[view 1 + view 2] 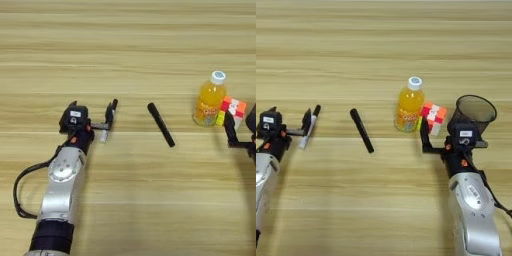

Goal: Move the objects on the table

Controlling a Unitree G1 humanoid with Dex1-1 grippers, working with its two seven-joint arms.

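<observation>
My left gripper (92, 114) rests open on the table (130, 200) at the left. A white marker with a black cap (108, 125) lies alongside its right finger; whether it sits inside the gap I cannot tell. A black marker (161, 125) lies slanted in the middle. An orange-juice bottle with a white cap (408, 106) stands upright right of it, and the multicoloured puzzle cube (434, 118) touches its right side. My right gripper (454, 136) is open, its left finger just in front of the cube. The dark translucent cup (476, 112) stands right behind this gripper.
A black cable (20, 195) loops out beside my left forearm. Bare wood-grain tabletop stretches across the far half and between the two arms at the front.
</observation>
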